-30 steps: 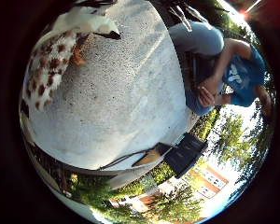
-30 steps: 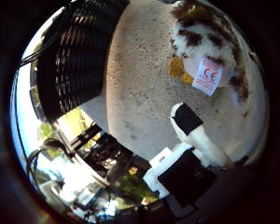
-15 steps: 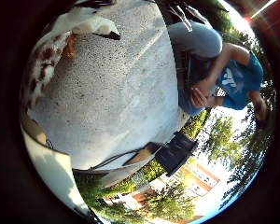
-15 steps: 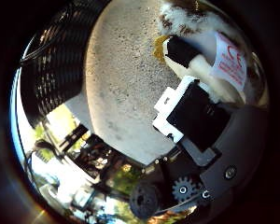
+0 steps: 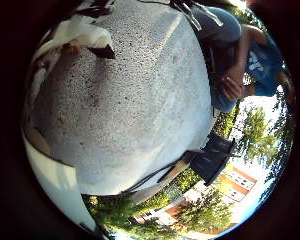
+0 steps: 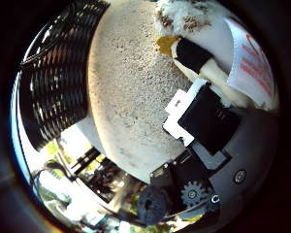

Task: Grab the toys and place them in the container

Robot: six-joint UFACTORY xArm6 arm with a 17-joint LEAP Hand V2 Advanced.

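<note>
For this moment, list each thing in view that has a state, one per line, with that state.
White plush toy with brown spots: lying on the table, a fingertip of the hand against it, not lifted.
White fabric tag with red print: attached to the toy, spread flat, close to the palm.
Black ribbed plastic container: standing on the table, apart from the toy.
Speckled grey stone table: bearing toy and container.
Hand: fingers curling onto the toy.

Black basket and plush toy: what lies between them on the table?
Nothing: in the thumb side view only bare speckled table separates the black basket from the plush toy.
</note>
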